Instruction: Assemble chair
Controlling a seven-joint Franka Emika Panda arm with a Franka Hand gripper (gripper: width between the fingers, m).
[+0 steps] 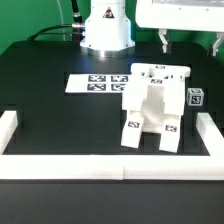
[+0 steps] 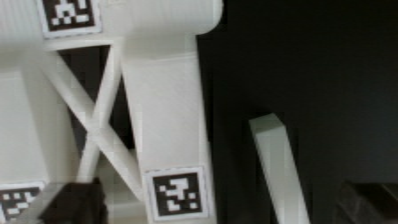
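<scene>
The chair (image 1: 152,105) stands partly joined in the middle of the black table: a boxy white body on tagged legs, with several black-and-white tags. A small tagged white block (image 1: 195,97) stands apart at its right in the exterior view. My gripper (image 1: 190,44) hangs above and behind the chair at the top right, its two fingers (image 1: 163,40) spread wide with nothing between them. The wrist view is filled by a white chair frame (image 2: 151,90) with crossed braces and a tag (image 2: 175,193). Two dark fingertips show at the lower left and lower right.
The marker board (image 1: 96,83) lies flat behind the chair, toward the exterior view's left. A low white border wall (image 1: 110,165) runs along the front and both sides of the table. The robot base (image 1: 106,30) stands at the back. A slim white bar (image 2: 274,165) shows beside the frame.
</scene>
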